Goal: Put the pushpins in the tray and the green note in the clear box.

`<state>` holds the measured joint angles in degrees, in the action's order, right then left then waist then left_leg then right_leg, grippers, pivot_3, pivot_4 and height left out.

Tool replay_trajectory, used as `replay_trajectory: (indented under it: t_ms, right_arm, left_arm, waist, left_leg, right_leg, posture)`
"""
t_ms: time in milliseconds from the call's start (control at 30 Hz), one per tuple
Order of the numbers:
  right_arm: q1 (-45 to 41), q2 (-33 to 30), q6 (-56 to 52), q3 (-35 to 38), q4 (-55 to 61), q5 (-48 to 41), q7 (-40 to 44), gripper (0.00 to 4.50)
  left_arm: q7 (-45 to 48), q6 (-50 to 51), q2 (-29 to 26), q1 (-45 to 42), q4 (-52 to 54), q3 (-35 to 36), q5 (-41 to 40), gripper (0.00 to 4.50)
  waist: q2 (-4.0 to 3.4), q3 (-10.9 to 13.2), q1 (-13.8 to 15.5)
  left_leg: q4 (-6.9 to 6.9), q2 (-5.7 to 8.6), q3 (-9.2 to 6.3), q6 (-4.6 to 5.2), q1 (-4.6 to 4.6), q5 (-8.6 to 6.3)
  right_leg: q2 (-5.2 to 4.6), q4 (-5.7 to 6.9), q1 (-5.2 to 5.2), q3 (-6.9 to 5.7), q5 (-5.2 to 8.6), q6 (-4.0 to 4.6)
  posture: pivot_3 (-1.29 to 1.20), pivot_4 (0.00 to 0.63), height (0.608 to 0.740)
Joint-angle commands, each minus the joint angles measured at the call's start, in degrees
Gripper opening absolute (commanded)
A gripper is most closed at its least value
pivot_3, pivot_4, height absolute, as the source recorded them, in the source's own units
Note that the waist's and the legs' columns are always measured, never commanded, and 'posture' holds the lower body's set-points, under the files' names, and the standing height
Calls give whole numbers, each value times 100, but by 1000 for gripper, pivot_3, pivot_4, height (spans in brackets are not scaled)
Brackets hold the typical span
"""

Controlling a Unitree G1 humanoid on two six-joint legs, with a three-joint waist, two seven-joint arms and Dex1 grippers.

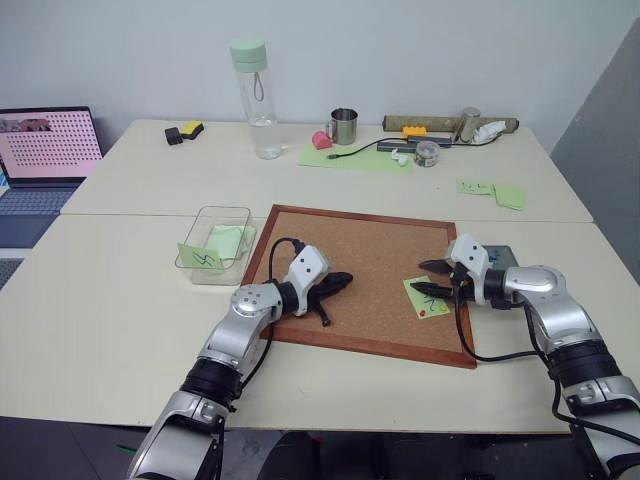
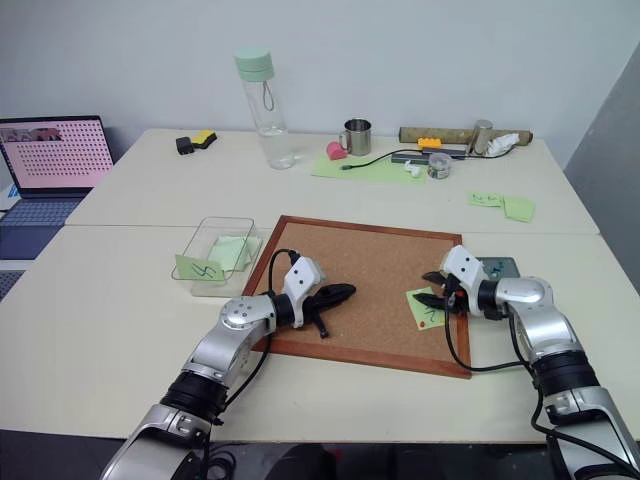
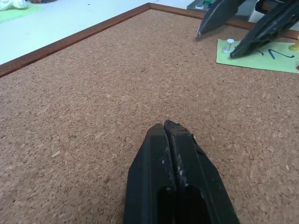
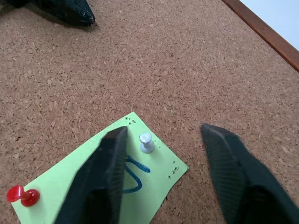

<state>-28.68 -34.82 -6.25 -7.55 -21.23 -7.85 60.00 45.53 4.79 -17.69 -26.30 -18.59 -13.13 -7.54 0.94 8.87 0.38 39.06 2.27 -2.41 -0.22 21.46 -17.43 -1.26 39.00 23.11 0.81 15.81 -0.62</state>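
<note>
The green note (image 4: 93, 186), marked with a scribble, lies on the right part of the cork board (image 1: 370, 250). A white pushpin (image 4: 146, 142) and a red pushpin (image 4: 21, 195) stick in it, and a yellow one (image 3: 295, 45) stands at its edge. My right gripper (image 4: 163, 129) is open low over the note, and the white pin stands between its fingers, untouched. The dark grey tray (image 1: 507, 256) sits just behind that hand. My left gripper (image 1: 340, 282) is shut and empty over the board's left part. The clear box (image 1: 238, 213) stands left of the board with green notes inside.
Another scribbled green note (image 1: 200, 258) leans on the box's front. At the back of the table are a bottle (image 1: 256, 100), a metal mug (image 1: 343, 126), a large green sheet (image 1: 355, 157) with cables, and two more notes (image 1: 492, 190). A laptop (image 1: 45, 150) sits at far left.
</note>
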Motion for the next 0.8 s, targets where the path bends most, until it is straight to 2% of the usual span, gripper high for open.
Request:
replay_trajectory:
  t_ms: [33,233,300,800]
  right_arm:
    - [-64,27,75,118,51,-91,79,1534]
    - [-53,68,10,187,112,-171,137,252]
    - [-40,69,-11,201,163,-190,161,31]
    - [52,19,-966,684,1085,-815,5,31]
  left_arm:
    - [-56,153,-15,147,-189,-55,186,0]
    - [-41,169,-38,151,-159,-49,190,0]
    - [-58,173,-36,147,-166,-40,194,0]
    - [-105,346,50,298,-60,-74,217,0]
  waist:
    - [0,-1,-1]
    - [-1,-2,-9]
    - [-1,-2,-13]
    - [-5,-8,-40]
  left_leg:
    - [0,0,0,0,0,0]
    - [0,0,0,0,0,0]
    - [0,0,0,0,0,0]
    - [-3,-1,-3,1,0,0]
  right_leg:
    - [0,0,0,0,0,0]
    - [0,0,0,0,0,0]
    - [0,0,0,0,0,0]
    - [0,-1,1,0,0,0]
  posture:
    - [0,150,740]
    - [0,150,740]
    - [0,150,740]
    - [0,150,740]
